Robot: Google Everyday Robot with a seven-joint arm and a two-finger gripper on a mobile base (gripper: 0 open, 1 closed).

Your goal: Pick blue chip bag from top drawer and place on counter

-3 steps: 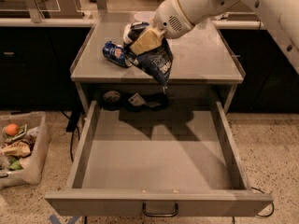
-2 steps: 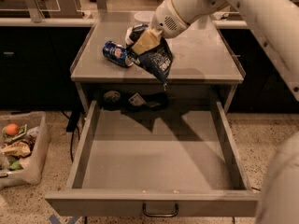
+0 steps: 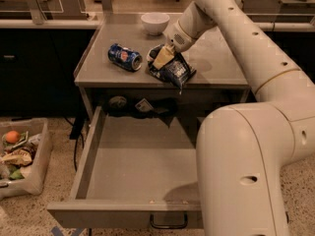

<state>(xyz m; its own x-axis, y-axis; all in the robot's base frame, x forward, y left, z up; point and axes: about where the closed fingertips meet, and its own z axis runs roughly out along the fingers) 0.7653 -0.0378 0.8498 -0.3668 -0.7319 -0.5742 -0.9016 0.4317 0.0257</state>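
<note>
The tan fingers (image 3: 161,57) of the gripper (image 3: 164,60) pinch the top of the crumpled dark-blue foil chip bag (image 3: 176,73). The bag lies on the flat grey metal counter (image 3: 219,63) with a corner seemingly over its front edge, so a careless release could drop it into the open grey metal top drawer (image 3: 138,166). A blue soda can (image 3: 124,57) just beside it might be knocked rolling; a white bowl (image 3: 155,22) stands behind, and dark cabinets (image 3: 34,68) flank the counter.
</note>
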